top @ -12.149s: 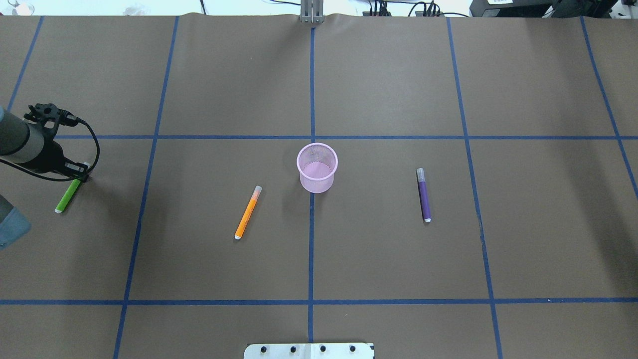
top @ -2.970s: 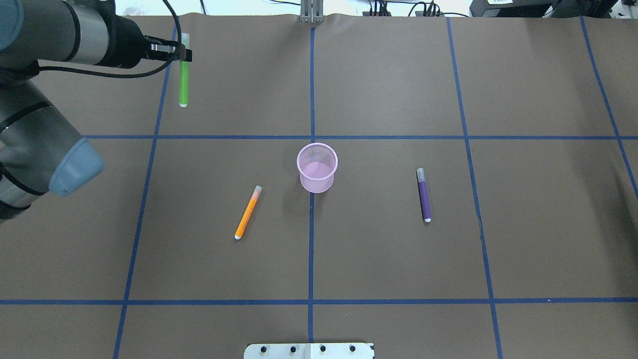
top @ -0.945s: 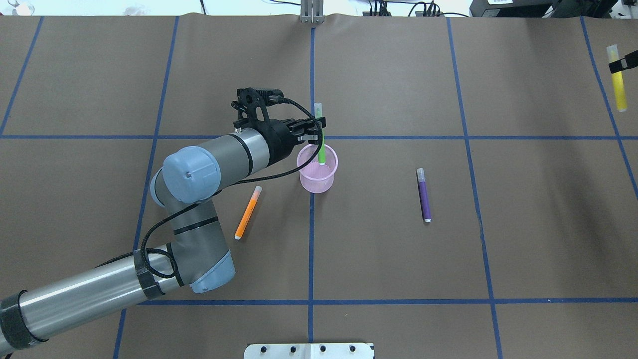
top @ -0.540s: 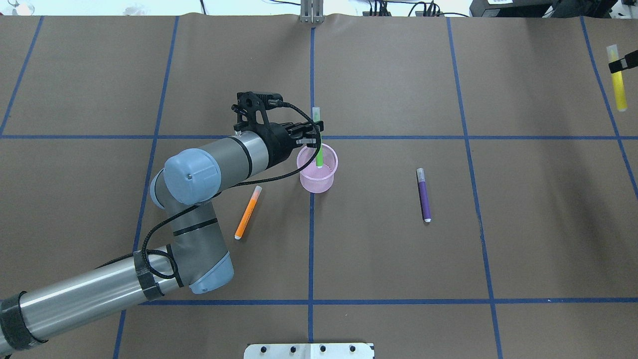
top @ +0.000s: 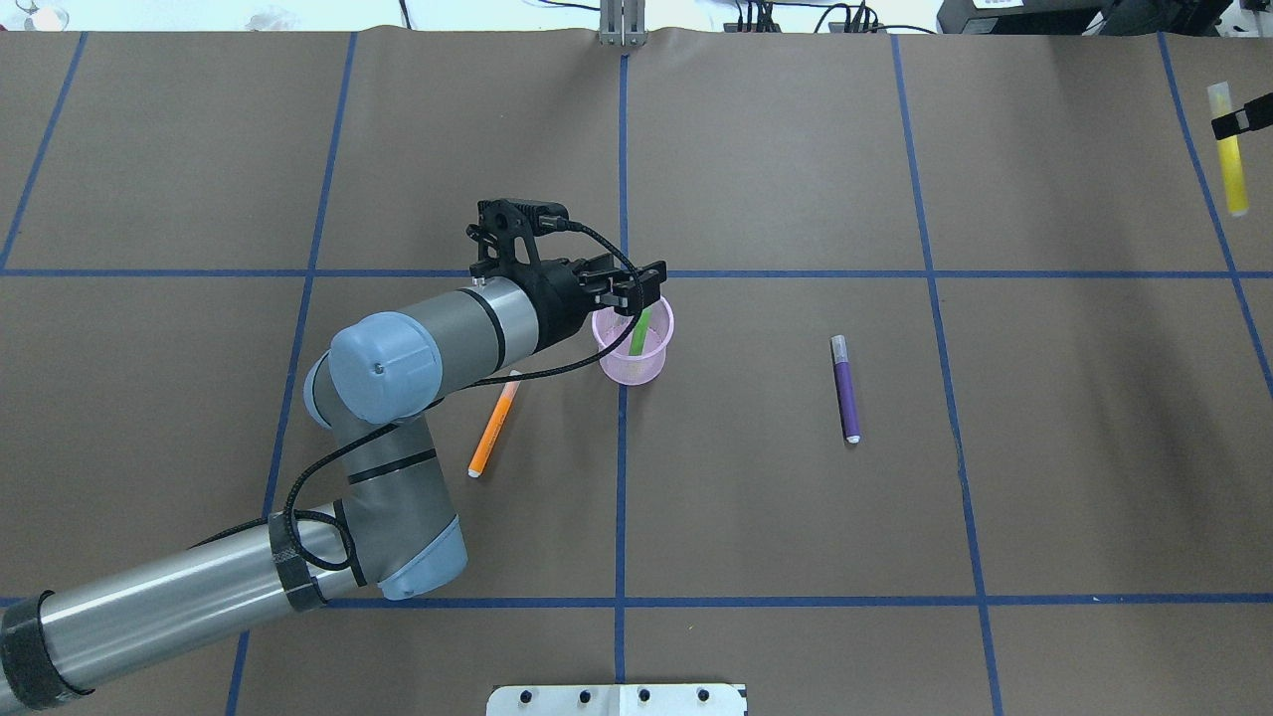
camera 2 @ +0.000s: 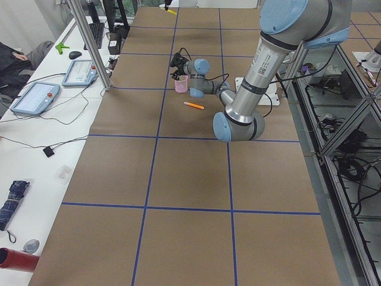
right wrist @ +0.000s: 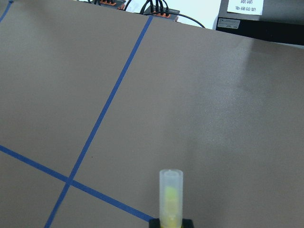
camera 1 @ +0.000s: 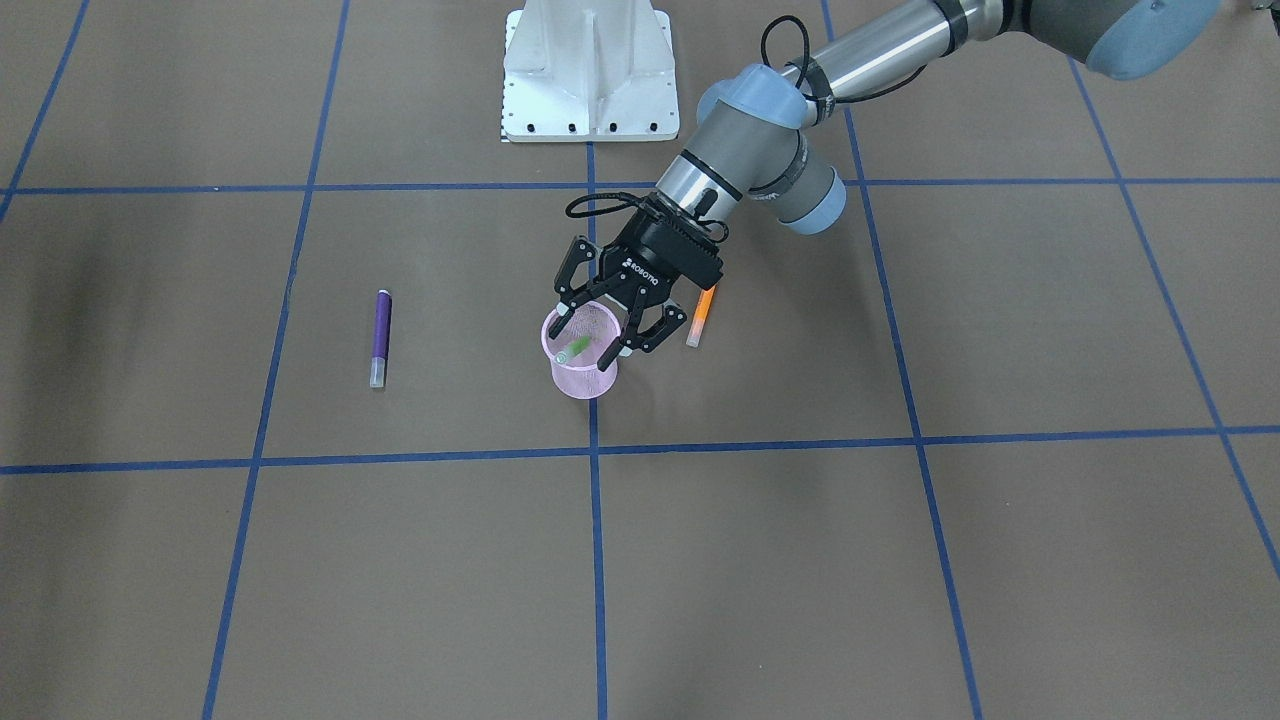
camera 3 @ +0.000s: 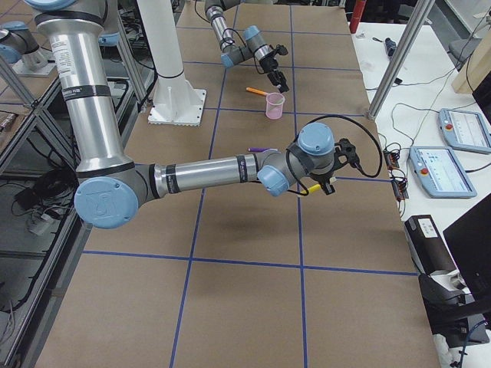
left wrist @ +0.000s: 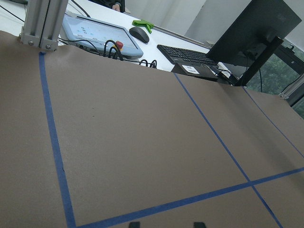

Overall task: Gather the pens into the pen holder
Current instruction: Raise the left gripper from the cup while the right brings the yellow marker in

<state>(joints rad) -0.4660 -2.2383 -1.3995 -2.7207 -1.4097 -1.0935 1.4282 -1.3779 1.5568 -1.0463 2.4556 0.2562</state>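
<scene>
The pink mesh pen holder (top: 634, 360) stands at the table's middle, also in the front view (camera 1: 578, 378). The green pen (top: 639, 334) leans inside it, free of any grip (camera 1: 576, 348). My left gripper (camera 1: 585, 335) is open just above the holder's rim (top: 636, 291). The orange pen (top: 494, 423) lies left of the holder, partly under my left arm. The purple pen (top: 846, 390) lies to the right. My right gripper (top: 1241, 124) at the far right edge is shut on the yellow pen (top: 1231, 159), held roughly level above the table, its clear cap (right wrist: 170, 190) towards the far edge.
Brown paper with blue tape lines covers the table. The robot's white base plate (camera 1: 588, 70) is on the robot's side. My left arm's elbow (top: 383, 368) hangs over the area left of the holder. Monitors, keyboard and cables lie beyond the far edge (left wrist: 190, 54).
My left gripper has opened and let go of the green pen, which dropped into the holder and leans there. The right gripper with the yellow pen has shifted slightly towards the far edge.
</scene>
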